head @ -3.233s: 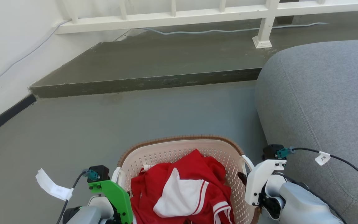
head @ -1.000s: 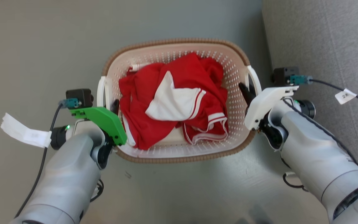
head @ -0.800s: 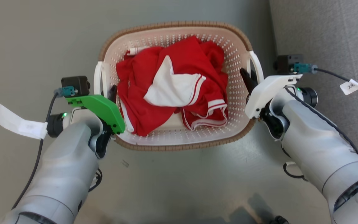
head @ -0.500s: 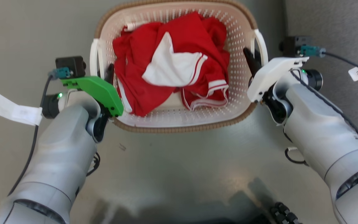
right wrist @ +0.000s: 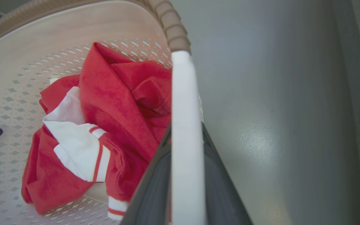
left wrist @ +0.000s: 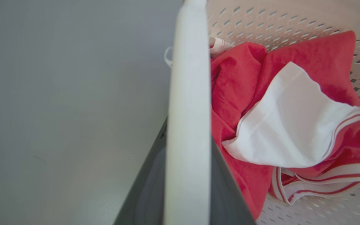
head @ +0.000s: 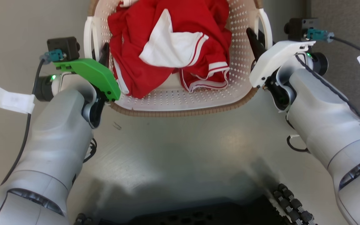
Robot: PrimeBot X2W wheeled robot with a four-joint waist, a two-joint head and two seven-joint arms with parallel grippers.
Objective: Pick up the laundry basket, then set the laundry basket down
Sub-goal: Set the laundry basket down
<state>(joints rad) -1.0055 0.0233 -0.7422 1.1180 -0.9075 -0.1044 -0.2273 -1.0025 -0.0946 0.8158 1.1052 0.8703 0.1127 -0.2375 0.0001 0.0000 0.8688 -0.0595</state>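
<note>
The laundry basket [head: 180,103], cream-white and perforated with a brown woven-look rim, sits at the top of the head view and holds a red and white garment [head: 167,47]. My left gripper [head: 103,51] is shut on the basket's white left handle [head: 88,34]. In the left wrist view that handle [left wrist: 187,93] runs up between the dark fingers [left wrist: 148,184]. My right gripper [head: 256,39] is shut on the right handle [head: 267,23], which the right wrist view shows as a white bar [right wrist: 183,109] between its fingers [right wrist: 220,187]. Whether the basket touches the floor, I cannot tell.
A grey sofa [head: 348,18] stands close on the right of the basket. Smooth grey floor [head: 180,150] spreads under and in front of it. My own dark base [head: 198,212] shows at the bottom edge. A white paper tag [head: 5,97] hangs from the left wrist cable.
The camera has tilted steeply down, so the whole picture has shifted and the basket has slid to the top edge. Both grippers have stayed shut on the handles.
</note>
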